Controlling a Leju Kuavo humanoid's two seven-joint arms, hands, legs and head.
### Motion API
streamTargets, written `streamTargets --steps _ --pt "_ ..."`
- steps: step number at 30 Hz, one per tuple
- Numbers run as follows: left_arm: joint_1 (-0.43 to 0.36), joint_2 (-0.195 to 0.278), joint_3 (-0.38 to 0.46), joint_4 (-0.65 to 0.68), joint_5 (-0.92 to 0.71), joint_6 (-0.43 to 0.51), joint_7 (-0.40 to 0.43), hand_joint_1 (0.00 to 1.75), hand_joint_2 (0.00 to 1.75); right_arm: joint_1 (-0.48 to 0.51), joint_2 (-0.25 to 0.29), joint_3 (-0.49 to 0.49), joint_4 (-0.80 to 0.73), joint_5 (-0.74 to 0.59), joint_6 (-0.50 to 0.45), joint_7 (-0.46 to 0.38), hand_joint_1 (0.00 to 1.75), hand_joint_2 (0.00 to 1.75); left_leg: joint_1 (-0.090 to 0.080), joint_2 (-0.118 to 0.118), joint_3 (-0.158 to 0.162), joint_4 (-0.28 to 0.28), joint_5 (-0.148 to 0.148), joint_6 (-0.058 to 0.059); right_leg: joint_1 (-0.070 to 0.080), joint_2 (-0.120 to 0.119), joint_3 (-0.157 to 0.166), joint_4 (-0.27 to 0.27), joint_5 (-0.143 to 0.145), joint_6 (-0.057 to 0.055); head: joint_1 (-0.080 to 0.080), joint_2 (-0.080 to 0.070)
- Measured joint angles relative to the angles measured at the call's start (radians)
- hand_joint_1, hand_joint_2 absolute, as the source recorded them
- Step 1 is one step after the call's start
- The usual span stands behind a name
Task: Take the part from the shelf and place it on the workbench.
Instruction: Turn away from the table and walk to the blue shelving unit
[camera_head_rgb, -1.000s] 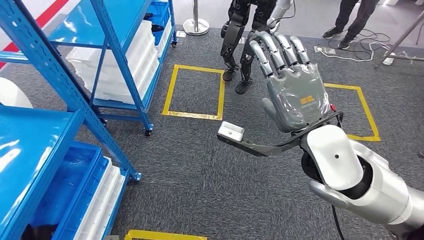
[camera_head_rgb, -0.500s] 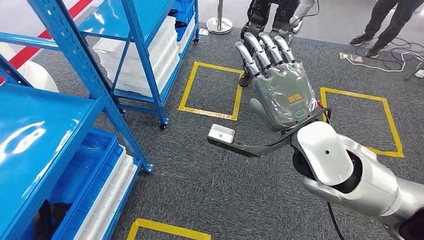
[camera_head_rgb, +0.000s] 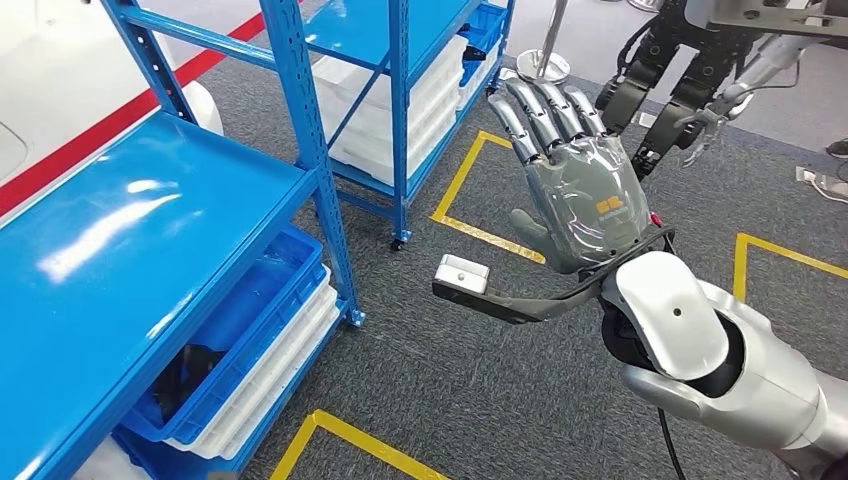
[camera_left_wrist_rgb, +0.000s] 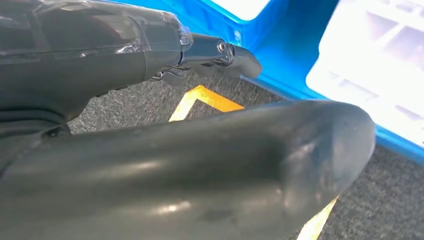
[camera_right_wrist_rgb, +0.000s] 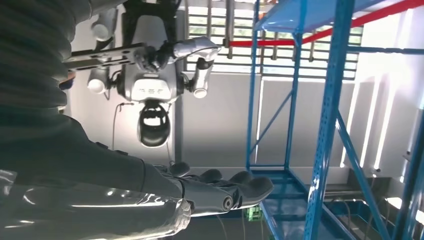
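**part low in the blue shelf, left hand the nearer one**

a dark thing (camera_head_rgb: 195, 365) is seen in the blue bin (camera_head_rgb: 300, 255) on the low level of the blue shelf (camera_head_rgb: 130, 230), under its shiny top board. it is judged to be the part, but this is not certain. it is black, uneven in outline and mostly in shadow, so its shape and its long axis cannot be told.

the right hand (camera_head_rgb: 580, 195) is held up on the open side of the shelf, well apart from it, over the grey carpet. its palm is turned away from the head camera, its fingers are spread and nothing is held in it. from this hand the dark thing lies toward the shelf and much lower, inside the bin.

the left hand (camera_left_wrist_rgb: 200, 150) is seen low, near the foot of the shelf. its thumb and fingers are stretched out and apart, with nothing between them. blue and white bin walls are seen close beyond its fingertips (camera_left_wrist_rgb: 242, 52). it is therefore judged the nearer hand to the bin. a reach down and in under the top board is expected to be needed.
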Motion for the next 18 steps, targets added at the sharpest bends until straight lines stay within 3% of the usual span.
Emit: streamTargets --steps 2,4,6,8,10,11,13,15,17,18 --pt "0.0 -0.001 0.0 -0.001 -0.001 0.001 -0.001 0.0 0.0 0.0 -0.004 -0.002 0.0 -0.011 -0.007 0.0 0.0 1.75 0.002 -0.015 -0.007 0.0 0.004 -0.007 0.003 0.011 0.023 -0.054 0.009 -0.008 -0.003 0.0" --pt "0.002 0.0 0.0 -0.002 -0.002 0.001 -0.002 0.0 0.0 -0.001 -0.006 -0.003 0.0 -0.02 -0.011 0.0 0.0 1.75 0.006 -0.017 -0.014 0.0 0.007 -0.017 0.003 -0.003 0.024 -0.069 0.015 -0.007 -0.001 0.0" --pt "0.002 0.002 0.0 -0.002 -0.003 0.001 -0.003 0.0 0.0 0.0 -0.006 -0.003 0.0 -0.026 -0.014 0.0 0.0 1.75 0.004 0.033 -0.028 0.024 -0.016 -0.027 -0.001 -0.021 0.029 -0.084 0.025 -0.008 -0.006 0.0" --pt "0.001 0.003 0.0 -0.002 -0.004 0.001 -0.004 0.0 0.0 0.002 -0.006 -0.003 0.0 -0.034 -0.017 0.0 0.0 1.75 0.007 0.084 -0.075 0.124 -0.078 -0.04 -0.003 -0.04 0.032 -0.092 0.03 -0.01 -0.015 0.0" --pt "0.0 0.003 0.0 -0.002 -0.004 0.001 -0.004 0.0 0.0 0.007 -0.007 -0.003 0.002 -0.044 -0.02 0.0 0.0 1.75 0.016 0.087 -0.132 0.248 -0.128 -0.052 -0.005 -0.063 0.032 -0.092 0.03 -0.01 -0.024 0.0" --pt "0.001 0.003 0.0 -0.002 -0.004 0.001 -0.004 0.0 0.0 0.009 -0.007 -0.003 0.002 -0.048 -0.022 0.0 0.0 1.75 0.02 0.085 -0.143 0.272 -0.128 -0.056 -0.006 -0.075 0.032 -0.091 0.029 -0.009 -0.027 0.0" --pt "0.001 0.004 0.0 -0.002 -0.005 0.001 -0.004 0.0 0.0 0.012 -0.007 -0.003 0.003 -0.055 -0.024 0.0 0.0 1.75 0.025 0.094 -0.105 0.205 -0.079 -0.063 -0.009 -0.096 0.033 -0.088 0.025 -0.003 -0.031 0.0" --pt "0.0 0.005 0.0 -0.002 -0.006 0.001 -0.004 0.0 0.0 0.013 -0.007 -0.003 0.002 -0.058 -0.026 0.0 0.0 1.75 0.024 0.147 -0.032 0.071 -0.028 -0.064 -0.008 -0.113 0.034 -0.079 0.017 0.01 -0.034 0.0" --pt "-0.001 0.005 0.0 -0.003 -0.006 0.001 -0.004 0.0 0.0 0.011 -0.008 -0.005 0.002 -0.058 -0.027 0.0 0.0 1.75 0.019 0.182 0.0 0.005 -0.016 -0.051 -0.002 -0.126 0.035 -0.073 0.011 0.021 -0.034 0.0" --pt "-0.002 0.005 0.0 -0.003 -0.006 0.001 -0.004 0.0 0.0 0.01 -0.008 -0.005 0.002 -0.058 -0.028 0.0 0.0 1.75 0.017 0.176 -0.002 0.004 -0.016 -0.041 0.0 -0.134 0.036 -0.072 0.01 0.023 -0.033 0.0"
